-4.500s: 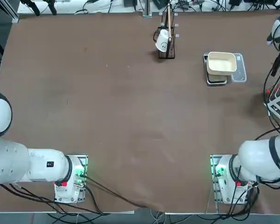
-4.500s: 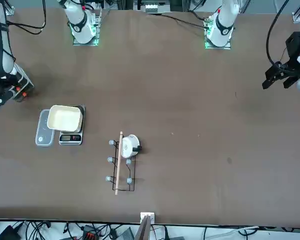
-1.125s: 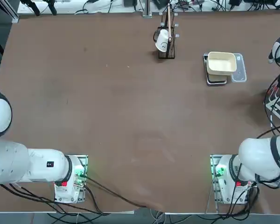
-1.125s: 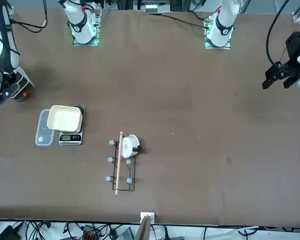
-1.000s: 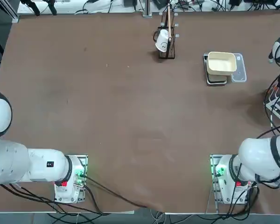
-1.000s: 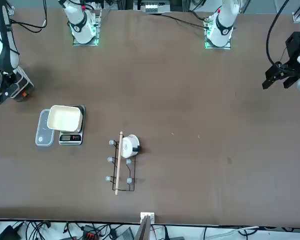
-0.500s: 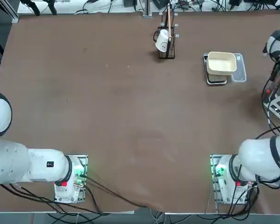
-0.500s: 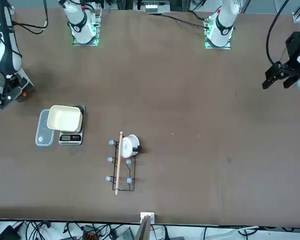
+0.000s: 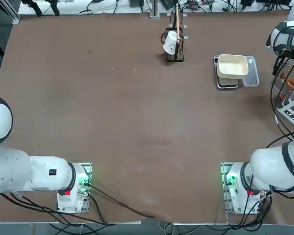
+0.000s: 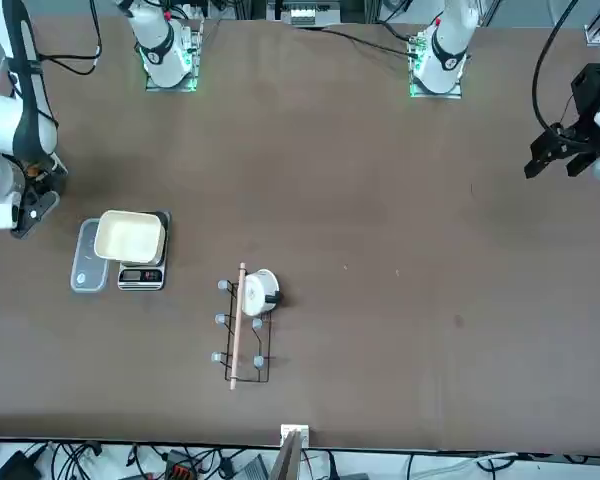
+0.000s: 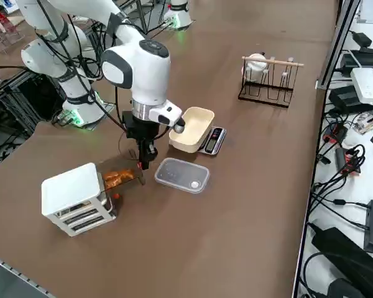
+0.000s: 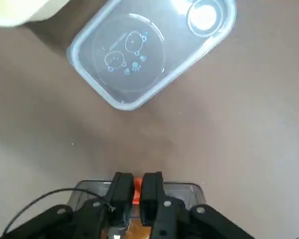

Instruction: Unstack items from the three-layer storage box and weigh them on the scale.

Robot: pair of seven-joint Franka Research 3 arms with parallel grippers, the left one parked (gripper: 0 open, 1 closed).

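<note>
The right gripper (image 12: 136, 195), clenched on a thin orange handle (image 12: 136, 189), draws a drawer from the white tiered plastic storage box (image 11: 74, 198), exposing a reddish-brown lumpy food piece (image 11: 119, 178). Next: release, grasp it, carry to the grey scale's cream bowl (image 11: 191, 129) nearby.

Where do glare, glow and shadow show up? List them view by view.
Right wrist view: a bright white round patch on the clear lid, glare or a fitting, cannot tell; the tool, near that lid, is shut on an orange tab. Top view: green glow at the arm bases. Right side view: soft shadow at the foot of the storage box.
</note>
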